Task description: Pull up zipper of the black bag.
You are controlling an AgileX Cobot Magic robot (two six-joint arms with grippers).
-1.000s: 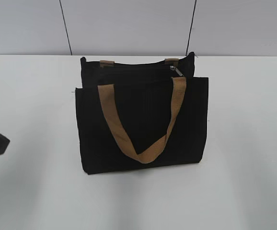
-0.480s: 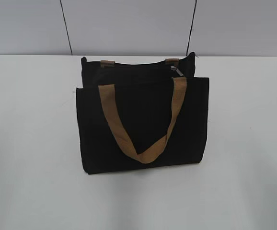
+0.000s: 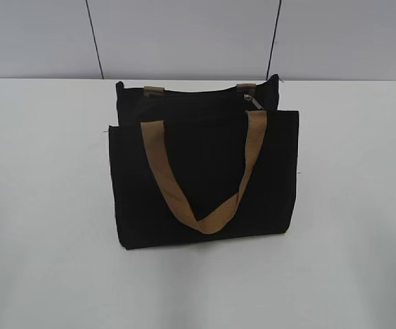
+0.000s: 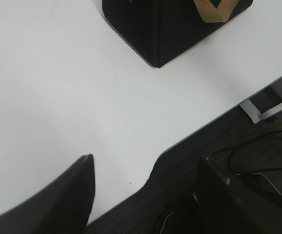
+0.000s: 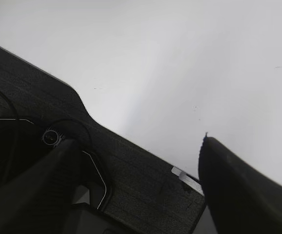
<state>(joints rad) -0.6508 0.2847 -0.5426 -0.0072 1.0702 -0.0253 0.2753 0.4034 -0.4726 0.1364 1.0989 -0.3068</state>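
Left wrist view: black bag cropped; both hands' fingers apart, empty.

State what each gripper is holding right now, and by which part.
Nothing is held. The left gripper and right gripper are both open and empty near the table edge, away from the black bag; its zipper pull is untouched.

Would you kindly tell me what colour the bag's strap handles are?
Tan-brown; the front strap handle shows best in the exterior view.
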